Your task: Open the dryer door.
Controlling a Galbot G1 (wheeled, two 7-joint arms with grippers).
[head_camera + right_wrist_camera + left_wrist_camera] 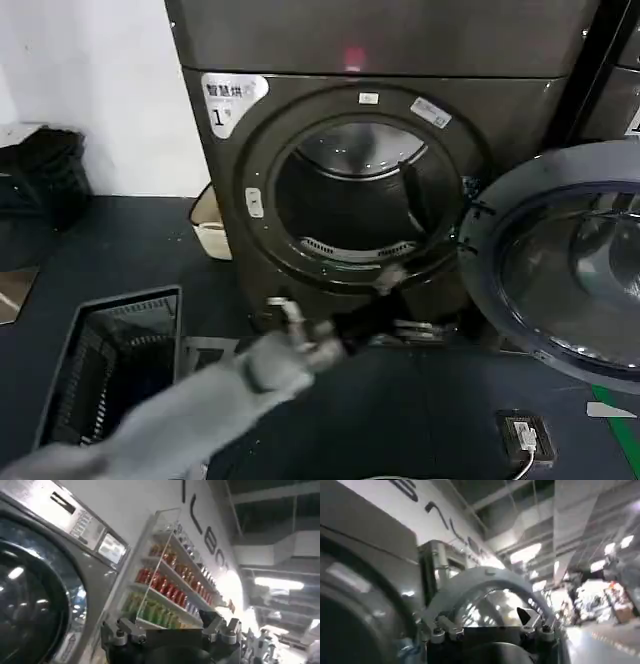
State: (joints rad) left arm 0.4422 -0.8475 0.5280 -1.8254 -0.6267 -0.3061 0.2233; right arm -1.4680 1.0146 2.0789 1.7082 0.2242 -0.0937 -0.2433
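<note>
Nearest in the head view, the left arm (190,400) reaches up from the near left corner toward the foot of the machine, its outline smeared. Its left gripper (385,283) sits just below the lower rim of the drum opening; whether its jaws are open or closed cannot be told. To the arm's left, a dark wire basket (115,360) stands on the dark floor (420,420). At the near right a small black box (525,437) with a white cable lies on the floor.

Farther off stands the dryer (300,150), dark bronze-grey, with a white "1" label (228,100) at its upper left corner. Its round drum opening (355,195) is uncovered, showing the metal drum inside. The dryer door (570,265) is swung wide to the right, its grey inner face and glass turned toward the camera, hinged at the opening's right edge. A pale tub (208,225) sits on the floor at the dryer's left side, against the white wall.

The left wrist view looks past the gripper's base at the door's curved rim (485,587). The right wrist view shows a second machine (45,580) and a shelf of bottles (170,590) beyond it; the right gripper's jaws cannot be told either.
</note>
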